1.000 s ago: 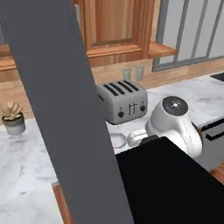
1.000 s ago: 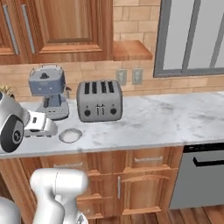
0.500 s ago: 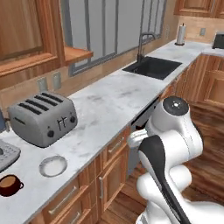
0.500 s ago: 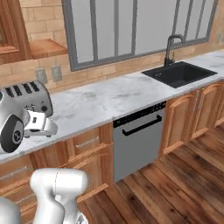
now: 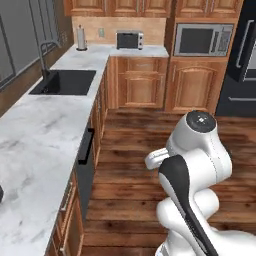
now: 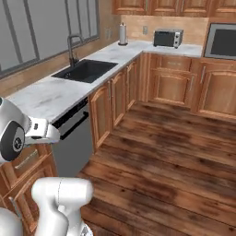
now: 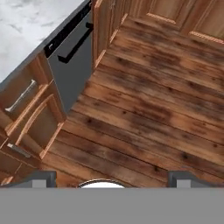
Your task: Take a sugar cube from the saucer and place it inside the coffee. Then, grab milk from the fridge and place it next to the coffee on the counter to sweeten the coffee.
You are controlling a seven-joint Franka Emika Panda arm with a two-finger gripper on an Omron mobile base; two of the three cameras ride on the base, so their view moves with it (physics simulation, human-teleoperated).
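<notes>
The base has swung round — the toaster has left both base views, and the black fridge (image 5: 245,55) now stands far right, past the white-grey marble counter (image 5: 35,135). The two-finger gripper (image 7: 112,178) gapes wide, empty, over wooden floor (image 7: 144,109).

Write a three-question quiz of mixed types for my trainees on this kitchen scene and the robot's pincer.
1. True or false: the pincer is open, with nothing between its fingertips.
2. Multiple choice: what is set into the counter under the tap? A) a hob B) a black sink C) a toaster
3. Fill in: the hand view looks down on a wooden ____ beside the dishwasher.

Key: 1 true; 2 B; 3 floor.
</notes>
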